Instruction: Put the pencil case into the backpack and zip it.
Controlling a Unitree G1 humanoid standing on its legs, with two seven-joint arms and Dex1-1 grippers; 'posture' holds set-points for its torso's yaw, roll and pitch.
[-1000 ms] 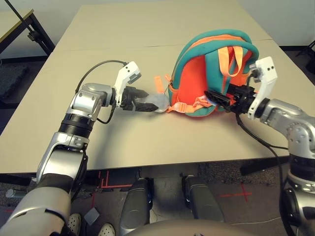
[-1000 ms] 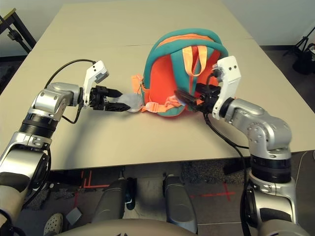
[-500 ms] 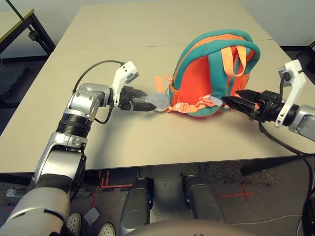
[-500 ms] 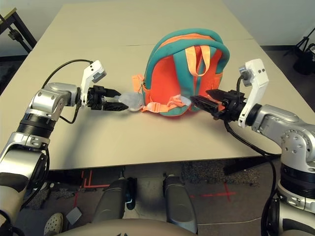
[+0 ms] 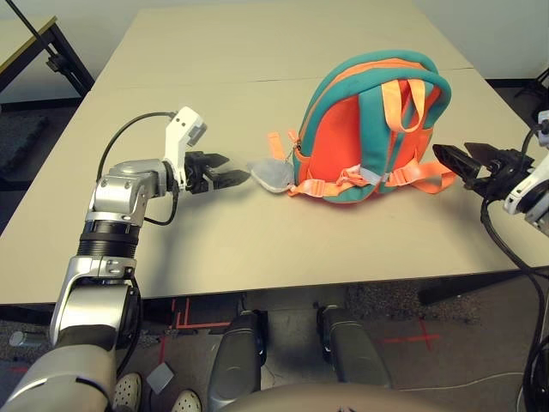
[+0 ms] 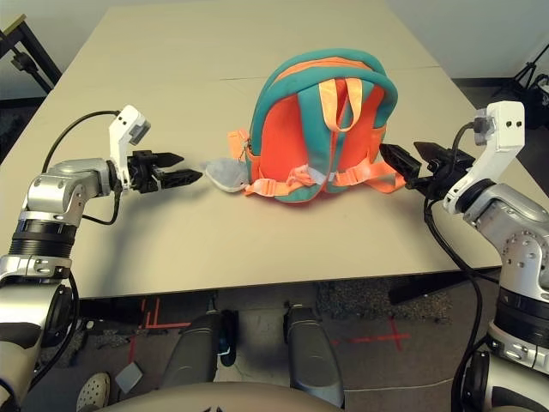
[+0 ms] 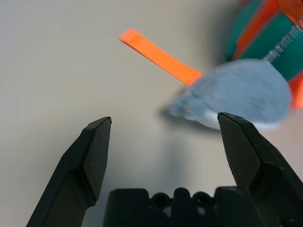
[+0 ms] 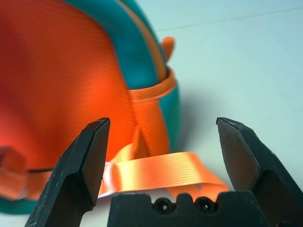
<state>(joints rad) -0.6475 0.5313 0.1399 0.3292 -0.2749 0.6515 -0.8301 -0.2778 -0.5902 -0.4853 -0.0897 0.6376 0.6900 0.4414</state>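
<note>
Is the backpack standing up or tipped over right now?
Upright: the backpack stands on the table, its teal-trimmed top arching up and its grab loop near the top.

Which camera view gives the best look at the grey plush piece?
The left wrist view: the grey plush piece lies large there, its fur and the chain beside it clear. Both eye views show it small, on the table between the left gripper and the backpack.
</note>
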